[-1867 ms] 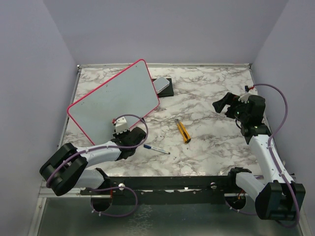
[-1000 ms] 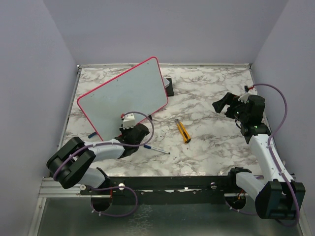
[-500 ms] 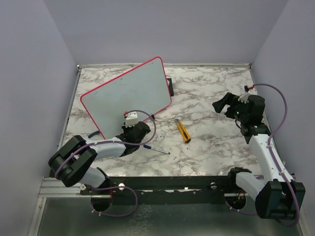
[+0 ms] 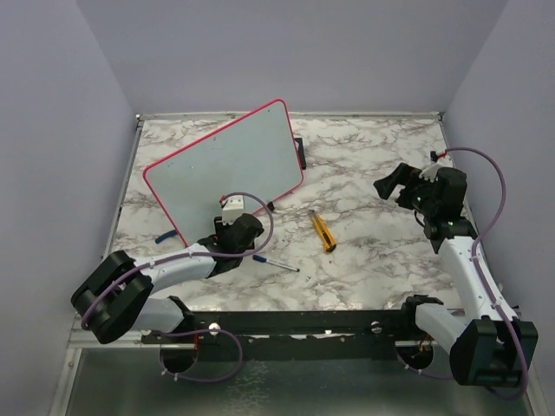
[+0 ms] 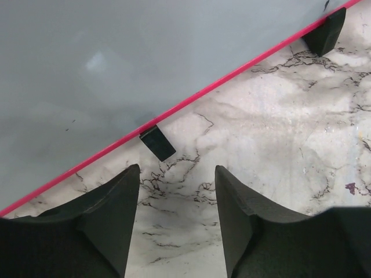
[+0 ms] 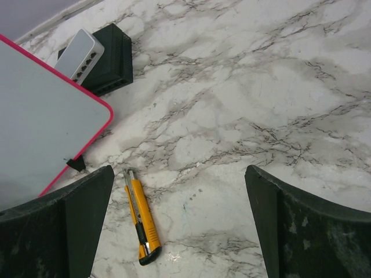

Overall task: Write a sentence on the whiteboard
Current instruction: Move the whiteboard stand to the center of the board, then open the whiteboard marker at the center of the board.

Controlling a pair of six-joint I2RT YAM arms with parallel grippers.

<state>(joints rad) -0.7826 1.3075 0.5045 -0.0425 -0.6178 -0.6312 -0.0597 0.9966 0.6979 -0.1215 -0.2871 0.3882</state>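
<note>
The whiteboard (image 4: 225,169) lies tilted across the back left of the table, pale grey in a red-pink frame. Its surface is blank, and no sentence shows on it in any view. My left gripper (image 4: 227,227) sits just in front of its near edge, open. In the left wrist view the whiteboard (image 5: 145,58) fills the top. My left gripper (image 5: 177,174) has only bare table between its fingers, a little short of a black foot (image 5: 156,143). My right gripper (image 4: 388,186) hangs open over the right side, empty. The right wrist view catches the whiteboard (image 6: 40,139) corner at its left.
A thin pen (image 4: 277,263) lies on the marble just right of my left gripper. A blue cap (image 4: 162,237) sits left of it. A yellow utility knife (image 4: 323,230) (image 6: 142,217) lies mid-table. A grey block on a black tray (image 6: 95,55) stands behind the whiteboard.
The whiteboard has slid right and turned with my left gripper on its near edge. That gripper has now opened and let the edge go. The right arm has not moved.
</note>
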